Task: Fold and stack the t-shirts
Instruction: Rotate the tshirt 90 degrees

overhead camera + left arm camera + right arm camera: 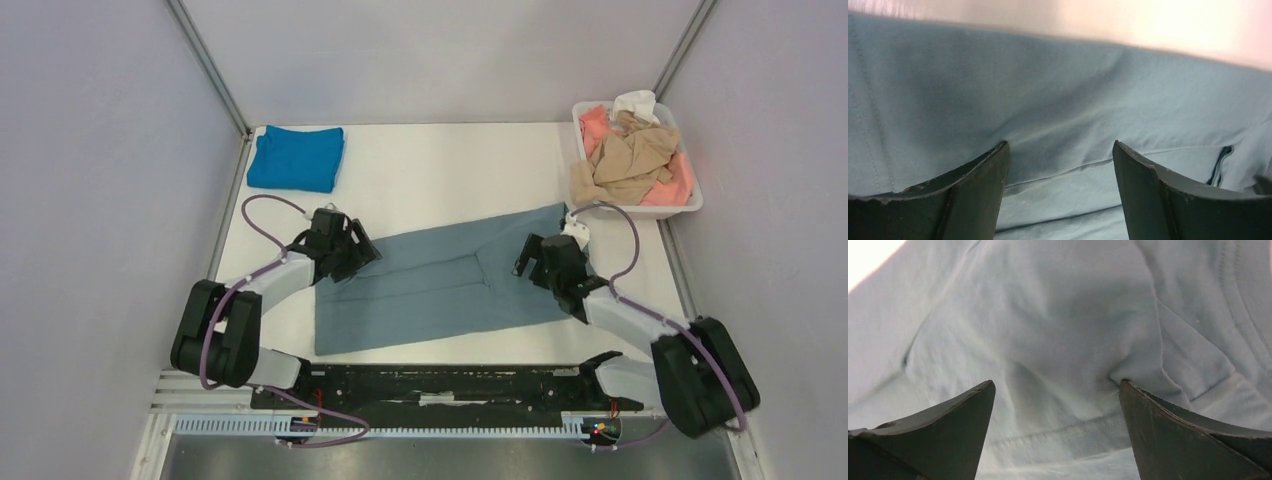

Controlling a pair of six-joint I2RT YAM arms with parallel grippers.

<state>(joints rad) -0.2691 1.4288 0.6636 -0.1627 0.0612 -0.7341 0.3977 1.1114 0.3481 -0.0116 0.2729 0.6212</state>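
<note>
A dusty grey-blue t-shirt [440, 287] lies partly folded as a long strip across the table's middle. My left gripper [362, 250] is open, its tips pressed down on the shirt's left end [1058, 115]. My right gripper [530, 262] is open too, tips down on the shirt's right end [1058, 340], with a stitched hem between the fingers. A bright blue t-shirt [296, 157] lies folded at the far left. Tan [628, 160], salmon-pink [597, 127] and white [634, 103] shirts sit crumpled in the tub.
A white plastic tub [692, 207] stands at the far right corner. Grey walls close in on the left, back and right. A black rail [440, 385] with cables runs along the near edge between the arm bases.
</note>
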